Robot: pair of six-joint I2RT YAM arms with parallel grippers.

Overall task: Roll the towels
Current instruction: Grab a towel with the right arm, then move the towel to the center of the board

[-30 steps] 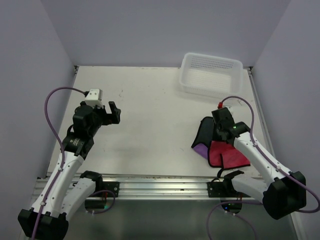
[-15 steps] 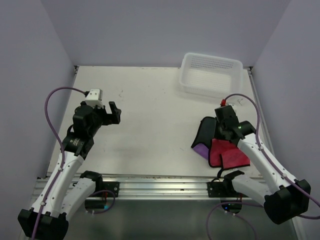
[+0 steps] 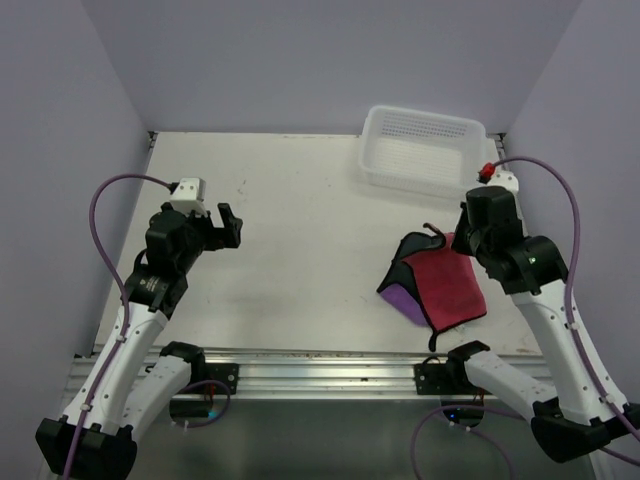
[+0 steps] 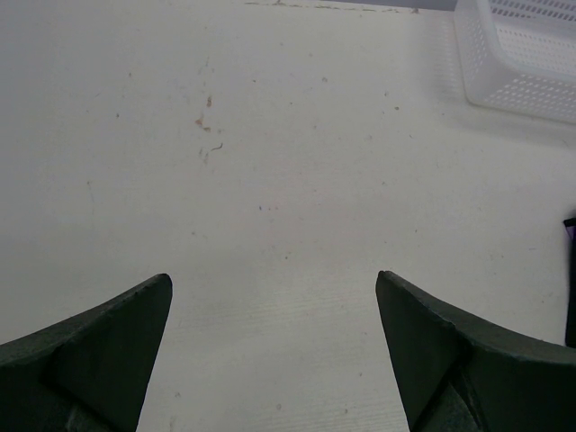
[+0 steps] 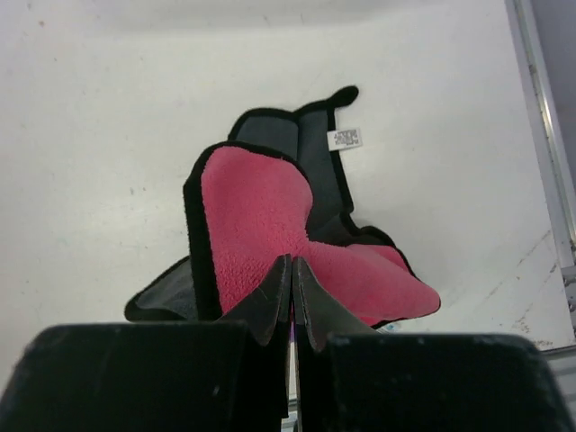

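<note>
Lying near the table's (image 3: 300,210) right front, the pink-red towel (image 3: 452,287) overlaps the purple towel (image 3: 400,297) and black fabric (image 3: 410,252). Behind them sits the white perforated basket (image 3: 420,150), nothing visible inside. Right gripper (image 5: 292,274) pinches the pink-red towel's edge, jaws closed; left gripper (image 4: 270,306) hovers spread wide, holding nothing.

**Soft, even light; wrist views blur close to the lens**

All three views are brightly and evenly lit, with diffuse light from above and no hard glare. In the overhead view the matte off-white table top (image 3: 300,220) carries only faint, soft-edged shadows under the arms and beside the white perforated plastic basket (image 3: 420,150). Both wrist views are sharp farther out, yet the black fingers (image 4: 90,360) nearest the lens are dark and soft-edged. The pink-red fleece towel (image 5: 261,229) shows crisp pile texture.
</note>
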